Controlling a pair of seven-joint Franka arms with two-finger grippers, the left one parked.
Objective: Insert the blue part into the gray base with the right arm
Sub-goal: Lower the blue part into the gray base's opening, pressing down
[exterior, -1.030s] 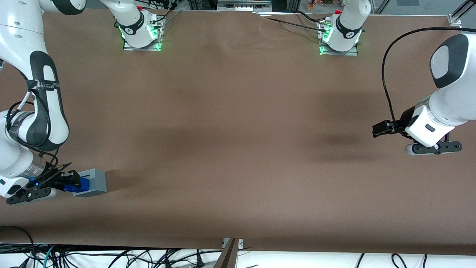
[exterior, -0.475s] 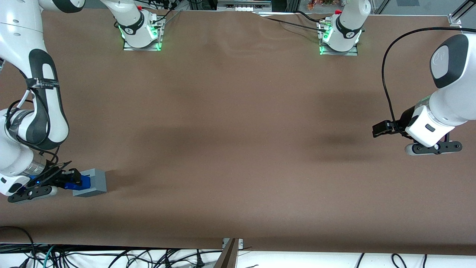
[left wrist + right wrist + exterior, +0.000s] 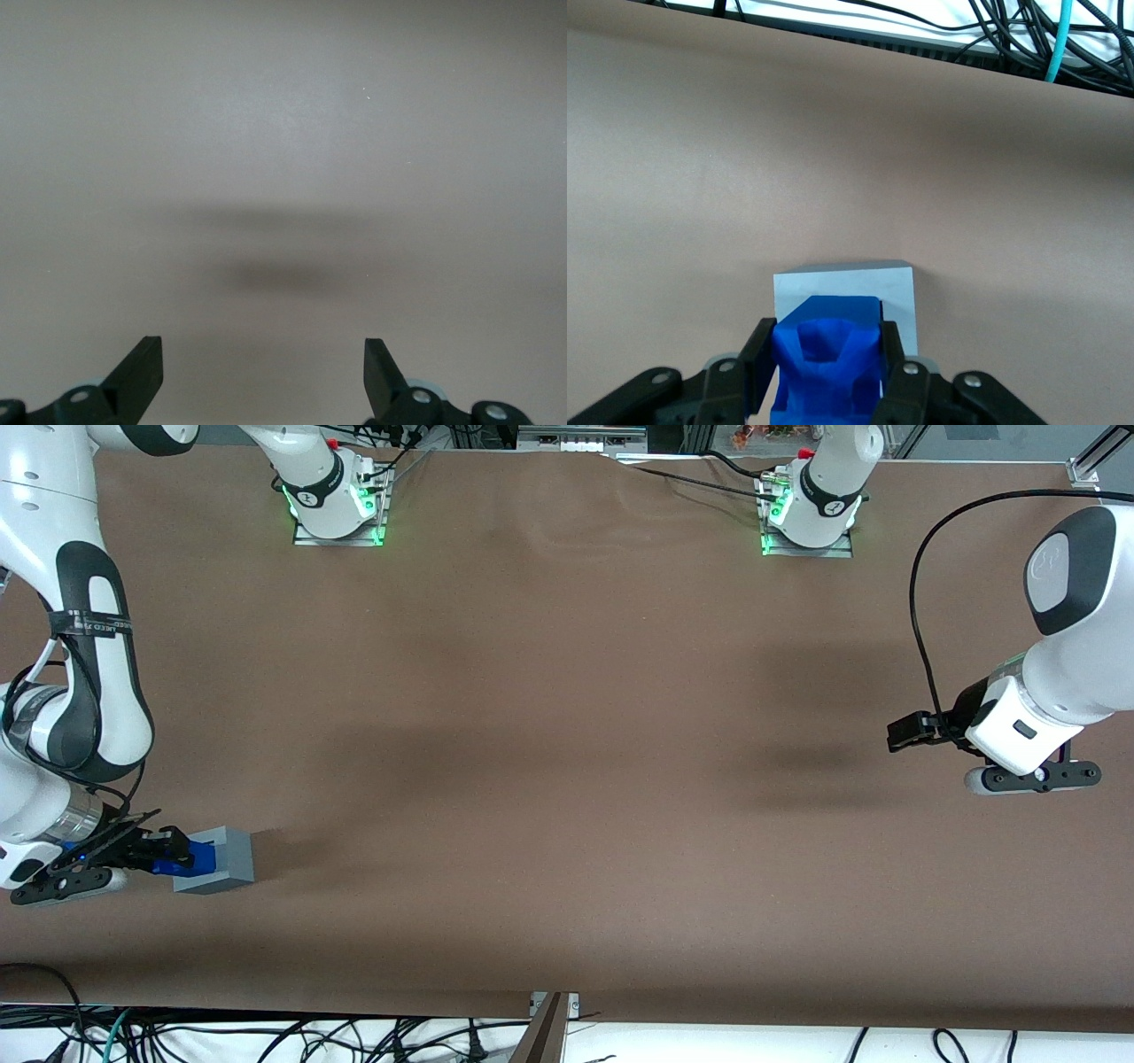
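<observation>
The gray base (image 3: 223, 859) is a light-gray cube lying on the brown table near the front camera, at the working arm's end. The blue part (image 3: 188, 858) is pushed against the base's recessed face, partly inside it. My right gripper (image 3: 171, 852) is shut on the blue part, well above the table, over the base. In the right wrist view the black fingers (image 3: 760, 367) clamp both sides of the blue part (image 3: 827, 359), whose bumpy notched top shows, with its front end lying on the gray base (image 3: 897, 292).
Brown table mat (image 3: 567, 735) spreads wide toward the parked arm's end. The table's front edge with tangled cables (image 3: 266, 1036) runs close by the base; the edge and cables (image 3: 1028, 44) show in the right wrist view too. Two arm mounts with green lights (image 3: 337, 505) stand farther away.
The right arm's wrist and forearm have shifted slightly away from the base. The blue part sits a little deeper against the gray base, which has stayed in place.
</observation>
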